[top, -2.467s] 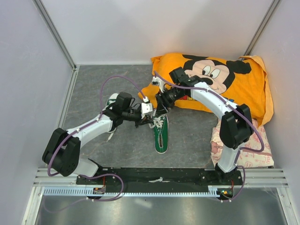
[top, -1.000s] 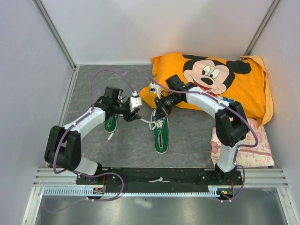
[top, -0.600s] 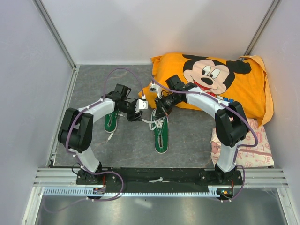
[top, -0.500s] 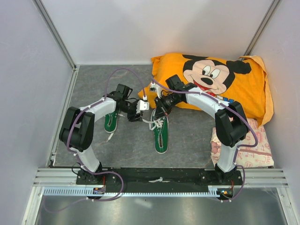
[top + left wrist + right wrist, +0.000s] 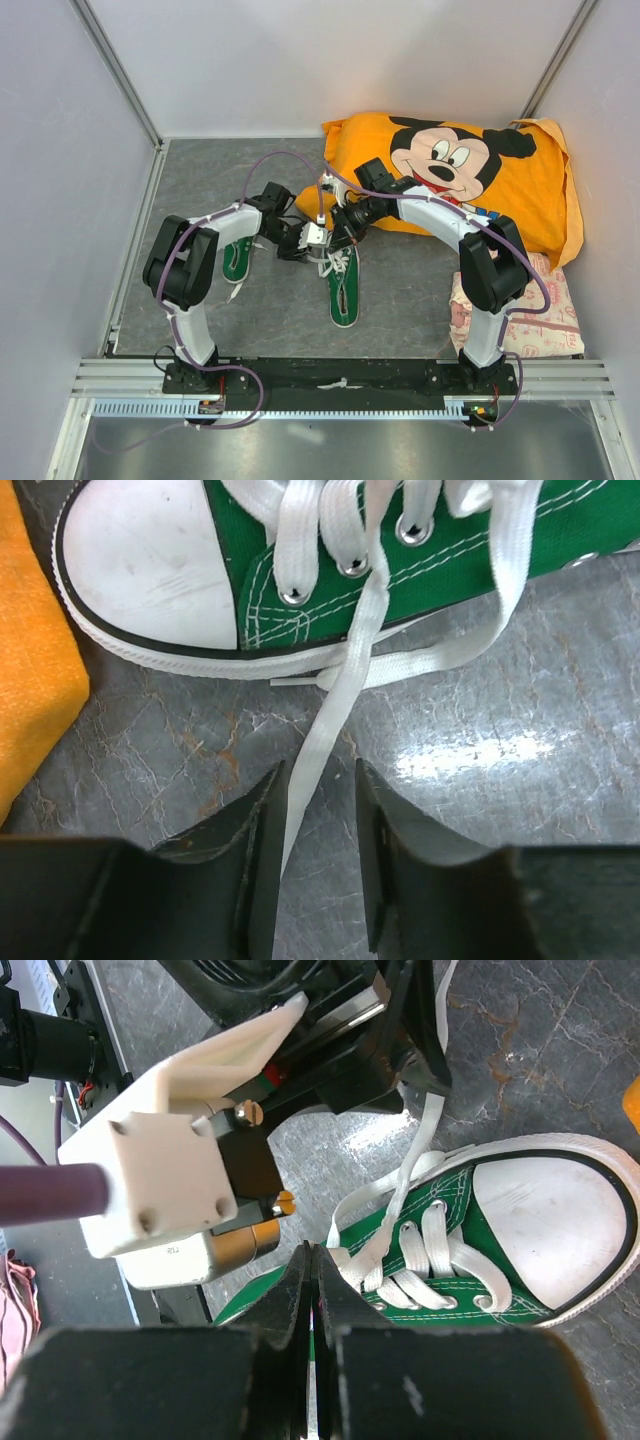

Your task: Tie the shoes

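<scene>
One green shoe with a white toe cap lies mid-table, and the other shoe lies to its left under the left arm. My left gripper is low on the floor beside the middle shoe. Its jaws stand apart, and a loose white lace runs between them, against the left finger. My right gripper is shut over the same shoe, its tips pinching a lace by the eyelets. The two grippers nearly touch.
The orange Mickey Mouse cloth lies heaped at the back right, its edge close to the shoe's toe. A pink cloth lies by the right arm's base. Walls enclose the grey floor on three sides.
My left arm has come down beside the middle shoe, and its jaws have narrowed round the loose lace. The right gripper has shut in place.
</scene>
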Robot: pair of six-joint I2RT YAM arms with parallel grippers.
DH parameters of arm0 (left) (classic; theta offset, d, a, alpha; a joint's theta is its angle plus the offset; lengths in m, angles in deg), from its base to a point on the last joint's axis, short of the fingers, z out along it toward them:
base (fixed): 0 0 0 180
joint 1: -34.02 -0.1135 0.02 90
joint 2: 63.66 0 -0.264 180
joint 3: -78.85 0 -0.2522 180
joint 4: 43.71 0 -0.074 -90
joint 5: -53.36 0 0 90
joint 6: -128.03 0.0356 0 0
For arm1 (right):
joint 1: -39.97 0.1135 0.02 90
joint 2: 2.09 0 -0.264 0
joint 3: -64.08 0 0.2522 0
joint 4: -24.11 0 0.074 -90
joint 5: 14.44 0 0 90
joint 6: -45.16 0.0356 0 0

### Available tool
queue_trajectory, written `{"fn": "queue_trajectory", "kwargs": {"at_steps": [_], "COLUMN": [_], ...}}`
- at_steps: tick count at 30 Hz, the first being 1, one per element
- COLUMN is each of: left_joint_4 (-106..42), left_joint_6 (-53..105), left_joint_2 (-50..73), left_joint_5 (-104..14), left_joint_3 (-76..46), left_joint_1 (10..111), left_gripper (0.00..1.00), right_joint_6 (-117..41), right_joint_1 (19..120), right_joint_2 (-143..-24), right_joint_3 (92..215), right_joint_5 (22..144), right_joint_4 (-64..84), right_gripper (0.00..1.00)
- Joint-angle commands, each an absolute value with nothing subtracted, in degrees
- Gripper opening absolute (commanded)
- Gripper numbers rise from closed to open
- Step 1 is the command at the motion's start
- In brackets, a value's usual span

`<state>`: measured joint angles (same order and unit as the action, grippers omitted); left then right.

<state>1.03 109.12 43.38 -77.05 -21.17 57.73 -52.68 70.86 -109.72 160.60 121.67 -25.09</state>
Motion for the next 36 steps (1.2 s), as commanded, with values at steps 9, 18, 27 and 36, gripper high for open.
{"fn": "queue_trajectory", "kwargs": {"at_steps": [9,18,27,36], "left_joint_4": [17.0,13.2,14.4,16.6], "left_joint_6": [119.8,114.2,110.4,115.0], "left_joint_2": [41.3,32.5,46.0,52.1], "left_joint_5": [-75.9,-75.1,-77.9,-74.4], "left_joint_3": [-18.9,-24.3,-7.2,-5.2], "left_joint_1": [56.4,55.6,52.8,53.2], "left_gripper": [0.04,0.26,0.53,0.55], "right_joint_6": [-52.6,-53.5,-52.0,-51.1], "right_joint_1": [70.2,70.1,69.9,69.8], "right_joint_2": [-108.9,-108.1,-108.0,-109.2], "right_joint_3": [160.5,160.3,159.8,160.4], "right_joint_5": [121.1,120.9,119.9,119.9], "right_joint_4": [-23.2,-22.7,-21.8,-21.2], "right_gripper": [0.00,0.00,0.00,0.00]}}
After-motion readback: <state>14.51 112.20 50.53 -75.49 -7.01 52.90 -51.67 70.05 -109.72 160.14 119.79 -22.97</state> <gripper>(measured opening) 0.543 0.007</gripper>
